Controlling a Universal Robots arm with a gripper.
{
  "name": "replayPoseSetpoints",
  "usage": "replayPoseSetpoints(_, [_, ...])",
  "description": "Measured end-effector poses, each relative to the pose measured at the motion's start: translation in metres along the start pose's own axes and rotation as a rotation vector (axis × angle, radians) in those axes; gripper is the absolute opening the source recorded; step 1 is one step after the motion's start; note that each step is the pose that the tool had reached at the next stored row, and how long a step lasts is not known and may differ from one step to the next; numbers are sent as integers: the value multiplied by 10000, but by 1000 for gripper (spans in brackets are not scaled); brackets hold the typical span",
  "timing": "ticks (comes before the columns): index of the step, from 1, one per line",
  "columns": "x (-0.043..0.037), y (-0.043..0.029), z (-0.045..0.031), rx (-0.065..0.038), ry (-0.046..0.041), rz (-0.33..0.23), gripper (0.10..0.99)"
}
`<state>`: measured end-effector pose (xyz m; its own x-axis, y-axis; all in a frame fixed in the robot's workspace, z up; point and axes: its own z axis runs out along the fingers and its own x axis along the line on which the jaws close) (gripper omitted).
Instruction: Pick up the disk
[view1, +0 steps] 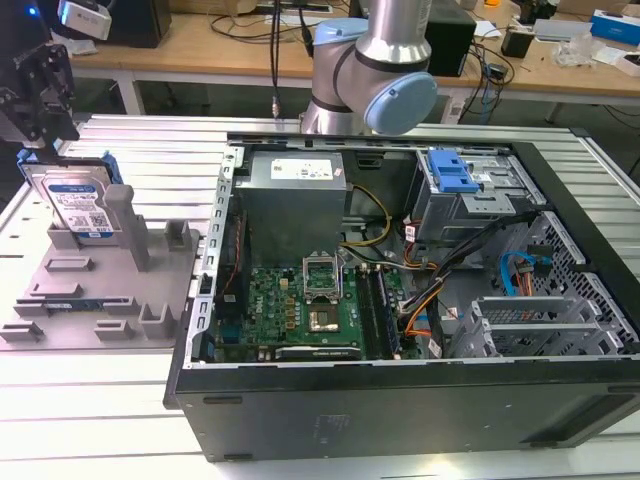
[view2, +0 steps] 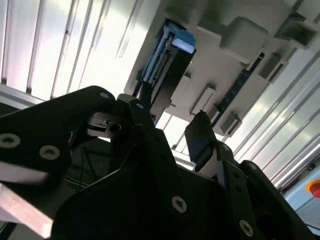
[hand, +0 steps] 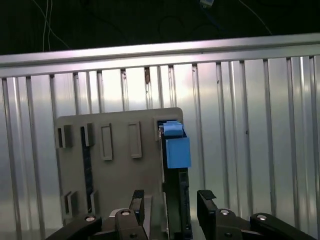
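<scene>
Silver disk stands upright in the grey holder tray under your open hand; close off-centre and you could tilt and jam it there.

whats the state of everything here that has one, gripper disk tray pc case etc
gripper: open, above the disk, not touching it
disk: standing on edge in a slot of the holder tray, not gripped
holder tray: flat on the table, holding the disk
computer case: lying on its side, open, insides showing
blue drive-bay bracket: seated in the case
</scene>
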<state>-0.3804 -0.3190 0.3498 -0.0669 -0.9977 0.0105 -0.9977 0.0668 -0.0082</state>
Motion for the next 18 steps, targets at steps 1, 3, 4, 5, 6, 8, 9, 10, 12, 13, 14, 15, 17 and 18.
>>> replayPoseSetpoints(1, [-26,4,11,3,8,-35,541])
replayPoseSetpoints(3, [-91,49,58,7,35,-114,541])
replayPoseSetpoints(4, [-100,69,71,7,47,-135,541])
replayPoseSetpoints(5, [-110,92,85,8,63,-162,541])
replayPoseSetpoints(6, [-126,129,96,11,89,-206,541])
replayPoseSetpoints(8, [-146,167,99,14,114,-255,541])
replayPoseSetpoints(9, [-156,193,99,16,137,-297,541])
replayPoseSetpoints(10, [-159,208,99,18,152,-324,541])
replayPoseSetpoints(12, [-163,237,99,19,173,-391,541])
replayPoseSetpoints(13, [-164,250,99,21,182,-426,541])
replayPoseSetpoints(14, [-162,273,99,23,198,-476,541])
replayPoseSetpoints(15, [-160,307,98,25,217,-547,541])
replayPoseSetpoints(17, [-158,326,98,26,228,-595,541])
replayPoseSetpoints(18, [-158,326,98,26,228,-596,541])
